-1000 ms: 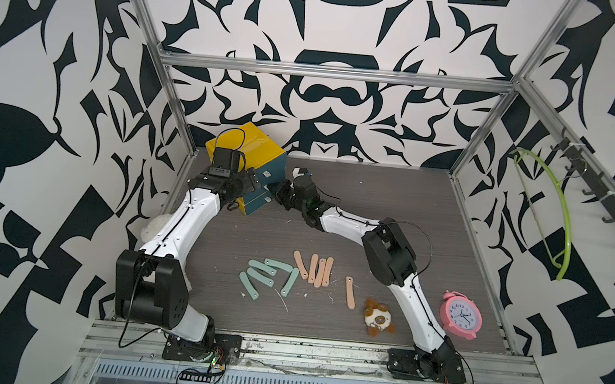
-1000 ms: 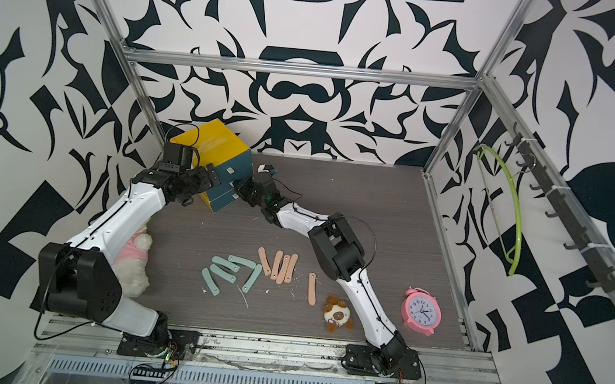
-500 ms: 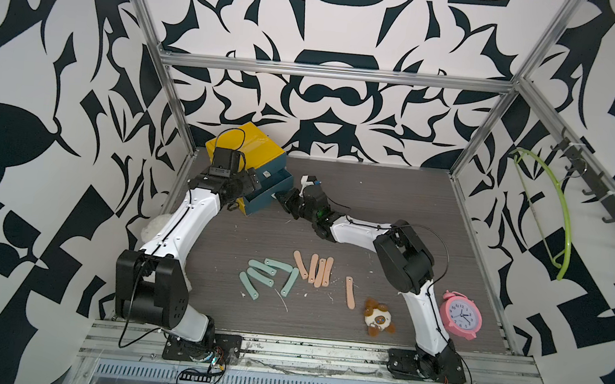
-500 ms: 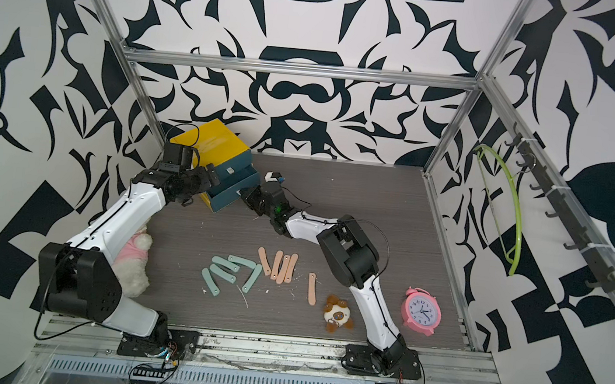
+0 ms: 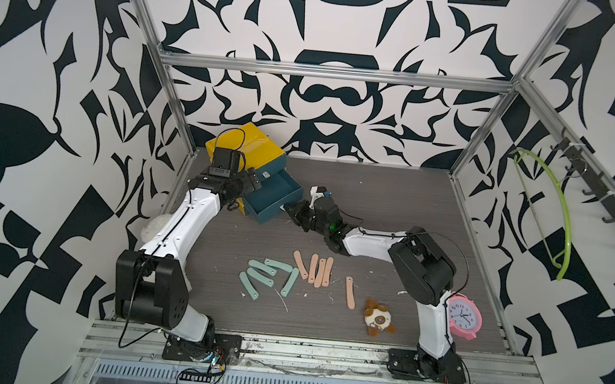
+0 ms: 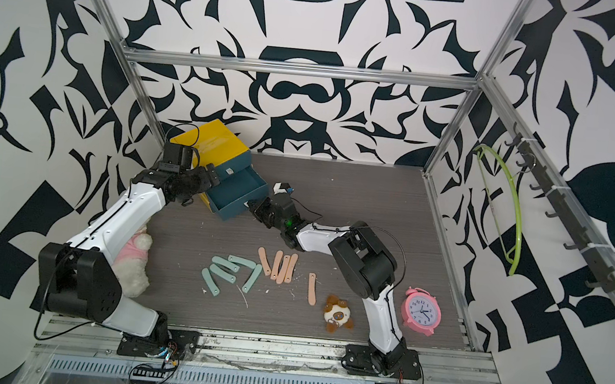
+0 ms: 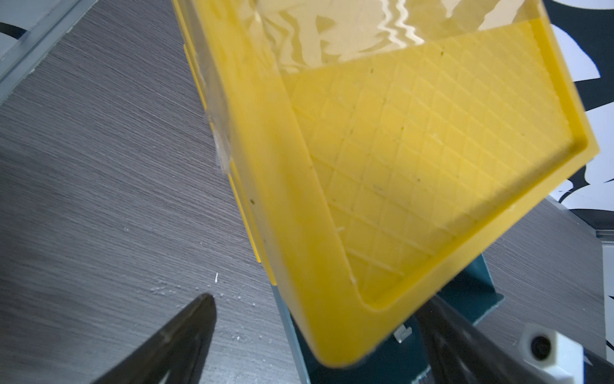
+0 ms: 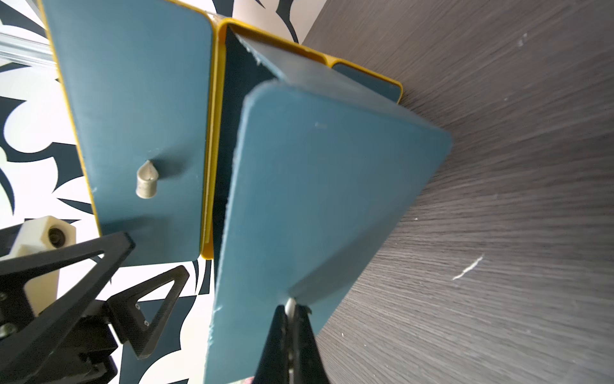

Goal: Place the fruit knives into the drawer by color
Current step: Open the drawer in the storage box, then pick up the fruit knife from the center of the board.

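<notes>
Right end effector [image 8: 291, 307] pinches the small white knob [image 8: 289, 303] of the pulled-out teal drawer [image 5: 273, 202]. Left end effector [image 7: 315, 301] gapes wide astride the yellow cabinet [image 7: 415, 149]. Mint and peach fruit knives [image 5: 260, 277] lie on the desk [image 5: 393, 201].

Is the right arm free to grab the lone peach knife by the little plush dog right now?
Probably not yet: the right claw is shut on the drawer knob. The lone peach knife lies uncovered on the table beside the plush dog, so once it lets go the way looks free.
</notes>
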You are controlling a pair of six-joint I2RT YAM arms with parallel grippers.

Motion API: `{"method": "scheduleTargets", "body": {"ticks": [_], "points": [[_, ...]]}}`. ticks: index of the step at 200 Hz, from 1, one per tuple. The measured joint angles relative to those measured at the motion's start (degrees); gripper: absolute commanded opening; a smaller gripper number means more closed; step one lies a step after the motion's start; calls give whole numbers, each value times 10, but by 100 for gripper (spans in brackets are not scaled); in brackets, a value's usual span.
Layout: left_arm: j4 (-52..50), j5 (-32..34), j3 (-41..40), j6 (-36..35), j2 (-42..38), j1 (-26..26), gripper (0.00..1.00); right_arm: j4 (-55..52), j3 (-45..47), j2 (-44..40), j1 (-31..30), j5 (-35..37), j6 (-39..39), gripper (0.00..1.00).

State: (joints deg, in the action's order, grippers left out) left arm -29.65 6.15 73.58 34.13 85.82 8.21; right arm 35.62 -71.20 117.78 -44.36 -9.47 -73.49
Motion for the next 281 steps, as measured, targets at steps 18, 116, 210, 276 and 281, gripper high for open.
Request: {"method": "scheduleTargets", "body": {"ticks": [18,116,210,276,281], "points": [[0,0,0,0,0,0,99,1,0,0,0,-5,5,36],[-6,-7,31,4,-91,0,99,-103,28,-89,-9,13,43,50],[60,-94,-210,82,-332,21,99,-551,56,-267,-5,61,261,45],[67,-122,-313,106,-393,68,99,-753,129,-303,3,77,315,53],[68,-124,-318,107,-395,69,99,-762,133,-303,2,77,317,53]]}}
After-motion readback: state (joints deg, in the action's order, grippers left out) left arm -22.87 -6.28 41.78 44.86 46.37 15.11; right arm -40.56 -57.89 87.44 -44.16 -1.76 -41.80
